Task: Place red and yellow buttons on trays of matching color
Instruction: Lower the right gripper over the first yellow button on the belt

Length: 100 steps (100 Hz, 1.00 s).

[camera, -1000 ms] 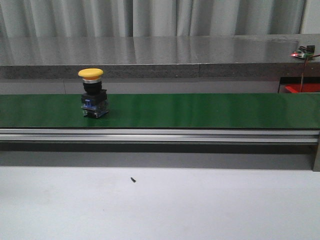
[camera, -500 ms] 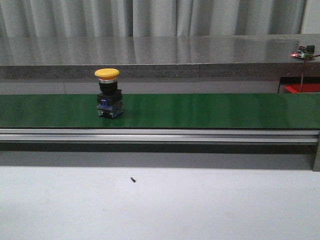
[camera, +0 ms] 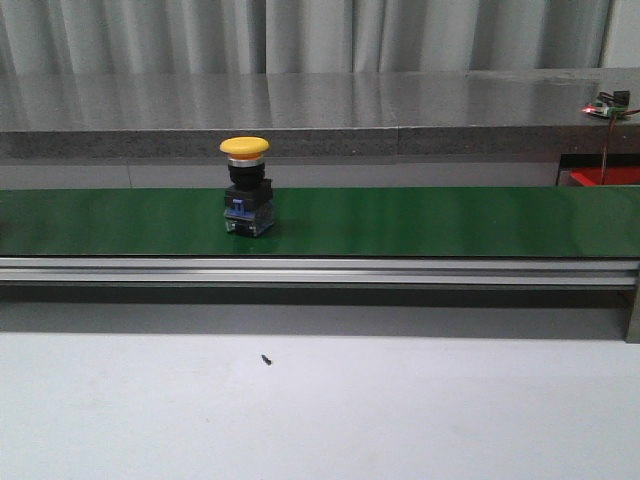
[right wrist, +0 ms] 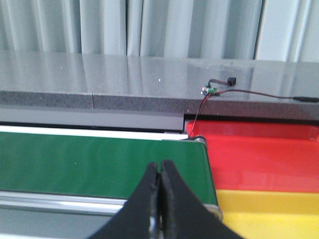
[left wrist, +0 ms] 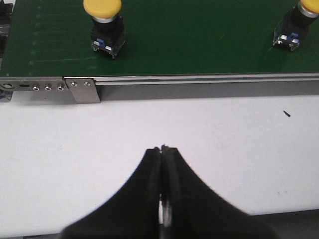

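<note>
A yellow button with a black and blue base stands upright on the dark green belt, left of centre. In the left wrist view this button is at the frame's edge, and a second yellow button stands further along the belt. My left gripper is shut and empty over the white table, short of the belt. My right gripper is shut and empty near the belt's end. Beside that end lie a red tray and a yellow tray. No red button shows.
The belt's aluminium rail runs along its near side, with a bracket at one end. A grey ledge stands behind the belt. A small circuit board with wires sits on that ledge above the red tray.
The yellow button has travelled to the right along the belt, staying upright. Nothing else in the front view has moved.
</note>
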Available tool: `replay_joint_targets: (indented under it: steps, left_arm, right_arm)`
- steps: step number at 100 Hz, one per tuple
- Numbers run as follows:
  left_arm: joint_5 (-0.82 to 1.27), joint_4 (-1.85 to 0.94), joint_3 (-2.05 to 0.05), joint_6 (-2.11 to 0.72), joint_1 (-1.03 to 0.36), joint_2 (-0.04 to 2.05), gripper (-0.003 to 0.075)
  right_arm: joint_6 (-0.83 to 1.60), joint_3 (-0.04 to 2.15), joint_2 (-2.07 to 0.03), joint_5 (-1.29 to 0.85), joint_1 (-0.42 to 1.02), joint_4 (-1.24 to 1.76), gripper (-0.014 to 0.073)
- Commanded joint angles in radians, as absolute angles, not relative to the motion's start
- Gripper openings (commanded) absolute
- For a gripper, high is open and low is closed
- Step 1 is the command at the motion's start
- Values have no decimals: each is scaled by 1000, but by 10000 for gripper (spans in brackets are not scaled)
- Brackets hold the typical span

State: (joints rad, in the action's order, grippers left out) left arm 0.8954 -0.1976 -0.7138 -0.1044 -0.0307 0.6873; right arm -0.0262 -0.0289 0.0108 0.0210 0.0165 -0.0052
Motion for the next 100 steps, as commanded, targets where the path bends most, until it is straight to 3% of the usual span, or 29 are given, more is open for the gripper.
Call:
replay_joint_targets:
  steps: [1,42,71,100]
  left_arm:
    - [850,-217,-700,-105,-39,632,-20]
    - [883,-211,-597,-105,-39,367,-20]
    - [886,-209,-594,-105,-39,334,-20]
    - [886,-209,-594,-105,-39,334,-20]
  right_arm:
    - [-24,-11,29,117,11,-18,-68]
    - [-24,-10,29,114,11,-18,-68]
    - [-23,67,8,0,11,-20,-67]
    - [-24,272,-248,-160,12,-19,-59]
